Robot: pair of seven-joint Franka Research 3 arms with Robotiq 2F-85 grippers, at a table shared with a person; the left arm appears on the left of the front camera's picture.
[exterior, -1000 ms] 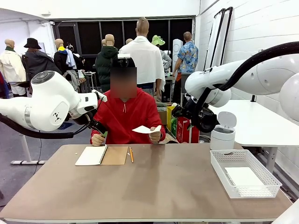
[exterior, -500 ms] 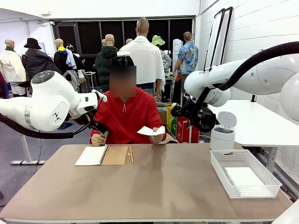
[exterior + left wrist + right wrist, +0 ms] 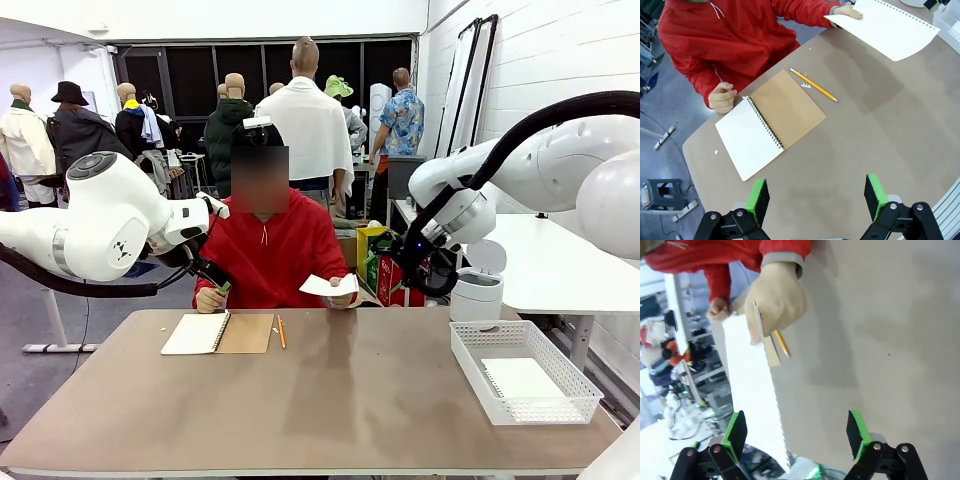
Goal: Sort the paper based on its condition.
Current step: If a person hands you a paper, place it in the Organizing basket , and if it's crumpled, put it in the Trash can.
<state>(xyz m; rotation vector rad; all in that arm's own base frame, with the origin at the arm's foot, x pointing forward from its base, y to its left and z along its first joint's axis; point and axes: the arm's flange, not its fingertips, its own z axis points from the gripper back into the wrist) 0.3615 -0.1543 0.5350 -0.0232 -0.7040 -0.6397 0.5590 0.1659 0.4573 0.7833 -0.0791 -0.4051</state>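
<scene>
While person's hand [image 3: 341, 292] holds paper [image 3: 329, 286] | notebook [image 3: 218, 333], pencil [image 3: 281, 331] beside | basket [image 3: 523, 372] apart

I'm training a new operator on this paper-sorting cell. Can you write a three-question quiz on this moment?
1. True or false: the person's hand holds the sheet above the table.
2. What lies in the basket? A) a pencil B) a white sheet C) a notebook
3. Fill in: the pencil lies beside the open ____.

Key:
1. True.
2. B, a white sheet.
3. Notebook.

Both the left gripper and right gripper are open and hold nothing.
</scene>
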